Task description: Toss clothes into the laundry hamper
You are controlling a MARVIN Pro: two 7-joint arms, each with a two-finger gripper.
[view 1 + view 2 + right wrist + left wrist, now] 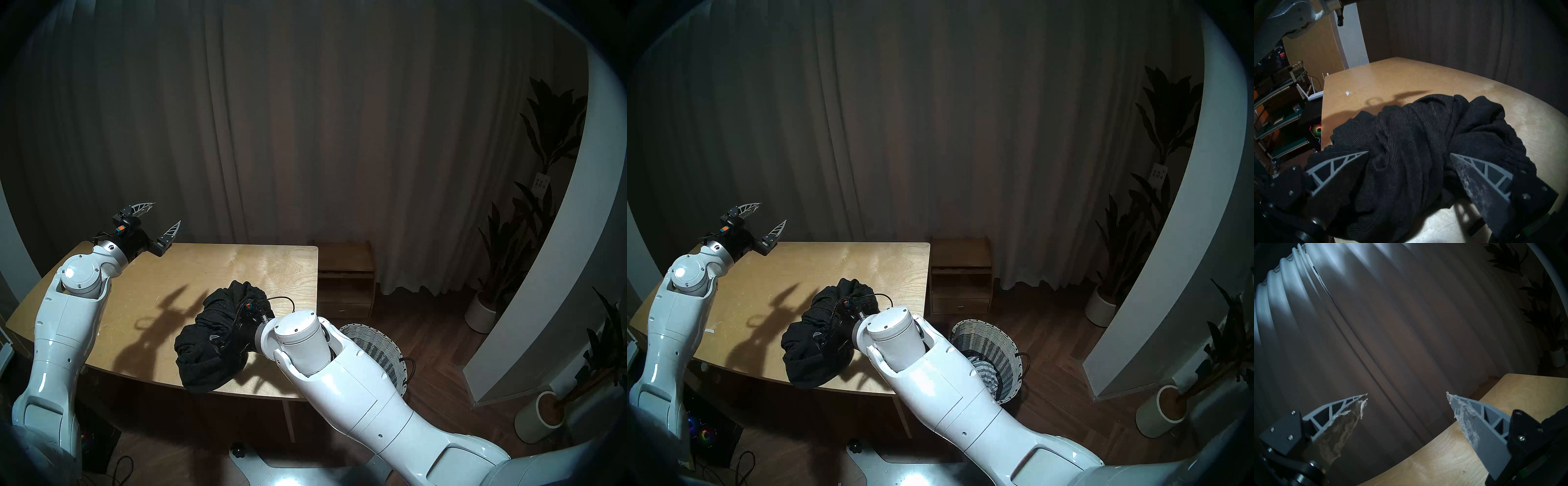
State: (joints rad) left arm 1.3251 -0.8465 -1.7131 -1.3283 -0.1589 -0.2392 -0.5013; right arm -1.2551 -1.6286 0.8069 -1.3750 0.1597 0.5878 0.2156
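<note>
The left gripper [166, 212] hangs in the air over the far left corner of the wooden table [237, 268], its two ribbed grey fingers [1473, 414] spread wide with nothing between them; their inner faces are scuffed and fuzzy with lint, and they point level toward the dark curtain [305, 118].

Near the table's front edge lies the big black knit garment [203, 353], a bunched, twisted heap of ribbed fabric with thick rope-like folds; one lobe sags slightly over the edge. The right gripper [1407, 152] is pushed down into this heap, fingers wide apart with a thick fold of the knit bulging between them. The fabric touches both fingers, but they are not closed on it, so no firm hold shows.

To the right, on the floor beside the table, stands the laundry hamper [1007, 346], round woven wicker in grey and white bands with a white rim and a dark cord handle. Inside it lies the grey-and-white striped garment [983, 368], partly hidden by the right arm. Behind the hamper is a brown wooden shelf unit [346, 271]
</note>
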